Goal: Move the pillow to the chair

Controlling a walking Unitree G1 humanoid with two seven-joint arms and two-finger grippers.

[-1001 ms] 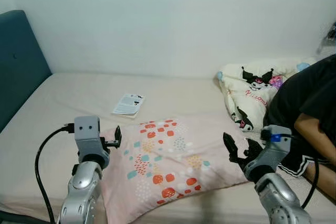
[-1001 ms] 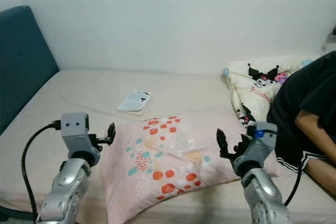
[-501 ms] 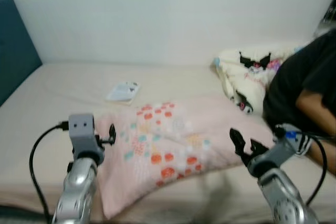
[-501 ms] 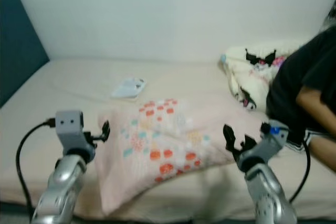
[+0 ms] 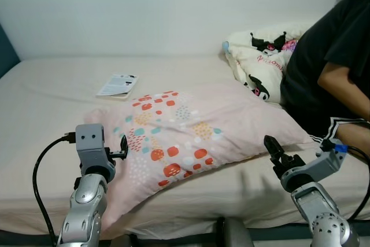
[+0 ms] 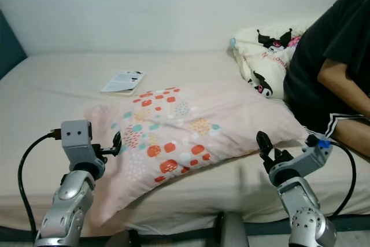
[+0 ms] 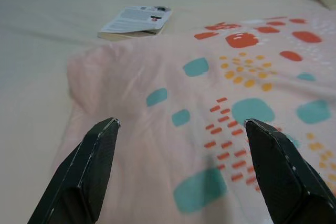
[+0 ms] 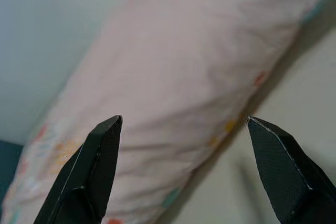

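Lying flat on beige bed (image 5: pixel 46 102): pale pink pillow with red, teal, orange dots (image 5: pixel 191 137) | left gripper (image 7: pixel 181 169) fingers apart, at pillow's near-left end | right gripper (image 8: pixel 181 169) fingers apart, near its right edge

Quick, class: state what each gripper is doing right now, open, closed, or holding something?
Left gripper: open, holding nothing, fingers spread over the pillow.
Right gripper: open, holding nothing, aimed at the pillow's edge.

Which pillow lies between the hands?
The pink pillow with red and teal patches, lying flat near the bed's front edge; the cream cartoon-print one sits back beside the person.
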